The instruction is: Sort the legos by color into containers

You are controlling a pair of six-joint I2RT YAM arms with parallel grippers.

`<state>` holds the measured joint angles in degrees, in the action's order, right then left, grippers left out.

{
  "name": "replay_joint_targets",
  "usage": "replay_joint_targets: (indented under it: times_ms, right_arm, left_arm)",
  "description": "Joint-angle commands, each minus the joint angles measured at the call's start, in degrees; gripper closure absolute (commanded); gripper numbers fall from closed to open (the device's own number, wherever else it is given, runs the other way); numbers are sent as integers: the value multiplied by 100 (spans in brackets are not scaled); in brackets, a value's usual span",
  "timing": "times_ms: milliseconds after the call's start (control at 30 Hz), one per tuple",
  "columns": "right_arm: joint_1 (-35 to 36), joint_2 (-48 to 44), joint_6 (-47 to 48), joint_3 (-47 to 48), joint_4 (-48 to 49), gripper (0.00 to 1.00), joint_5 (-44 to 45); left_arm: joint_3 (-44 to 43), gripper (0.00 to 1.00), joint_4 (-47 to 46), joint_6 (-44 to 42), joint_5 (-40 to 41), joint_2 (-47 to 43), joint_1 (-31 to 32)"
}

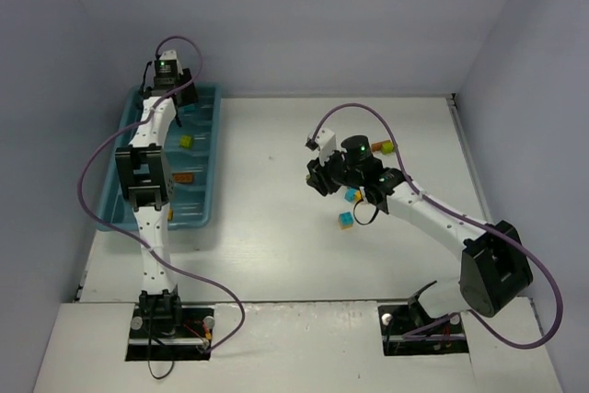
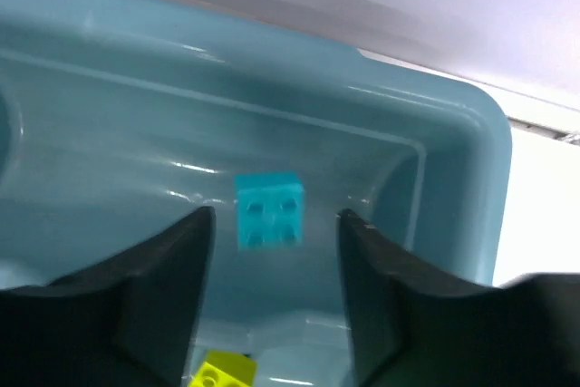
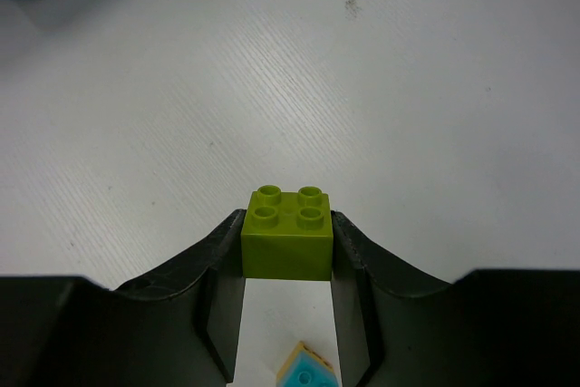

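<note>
Right claw (image 3: 288, 256) was clenched on a lime green brick (image 3: 288, 224), one finger flat against each side wall, studs up. It appeared lifted off the white desk (image 3: 408, 88) near the middle, well apart from the teal tray (image 1: 210, 135). A loose cyan brick (image 3: 306, 372) lay on the desk just beneath it. Left claw (image 2: 274, 219) hung released over the tray's far end, its fingers on either side of a cyan brick (image 2: 269, 210) on the tray floor and touching neither. A yellow brick (image 2: 222, 371) lay nearer in the tray.

The step in hand looked like handing the lime brick to the left claw, to go in the tray. Doing it well called for a steady squeeze, enough height to pass the rim, and a compartment holding no other colour; which one was free could not be told. The left arm stretched along the tray, so it needed to come over and take the brick from the right. A low release would stop the brick bouncing over a divider.
</note>
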<state>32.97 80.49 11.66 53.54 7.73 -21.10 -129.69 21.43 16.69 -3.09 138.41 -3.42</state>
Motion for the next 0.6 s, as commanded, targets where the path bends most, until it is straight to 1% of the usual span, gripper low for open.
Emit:
replay_joint_targets:
  times_ms: [0, 100, 200, 233, 267, 300, 333, 367, 400, 433, 467, 500, 567]
  right_arm:
    - [-36, -244, -94, 201, 203, 98, -69]
    - [-36, -262, -41, 201, 203, 98, -61]
    - [-36, -209, 46, 288, 203, 98, -52]
    - [-36, -183, 73, 315, 203, 98, -52]
    - [-36, -183, 99, 385, 203, 98, -34]
    - [-45, -174, 152, 438, 212, 98, -26]
    - [-45, -156, 178, 482, 212, 98, -25]
    - [-45, -148, 205, 560, 212, 98, -25]
    - [-45, -121, 257, 596, 229, 98, -34]
    - [-54, -104, 284, 622, 229, 97, -43]
    - [-54, -86, 319, 649, 229, 97, -60]
    - [-63, -51, 337, 701, 229, 97, -69]
    - [-71, -33, 398, 737, 229, 97, -87]
  left_arm:
    - [-408, 45, -403, 115, 46, -297, -1]
    - [-303, 37, -254, 220, -278, -551, 43]
    - [-180, 35, 308, 168, -673, -1086, 210]
    - [-101, 35, 431, 159, -919, -1262, 254]
    - [117, 35, 650, 203, -1191, -1638, 280]
    - [267, 35, 730, 264, -1437, -1824, 481]
    - [425, 34, 774, 291, -2162, -2018, 544]
    - [697, 34, 923, 387, -2500, -2324, 692]
    - [838, 34, 994, 414, -3017, -2466, 789]
    - [1005, 34, 1047, 432, -3265, -2616, 895]
    - [1381, 34, 1056, 528, -3459, -2878, 991]
    - [1568, 34, 1021, 598, -3644, -3003, 1236]
    - [2093, 33, 864, 896, -4049, -3301, 1483]
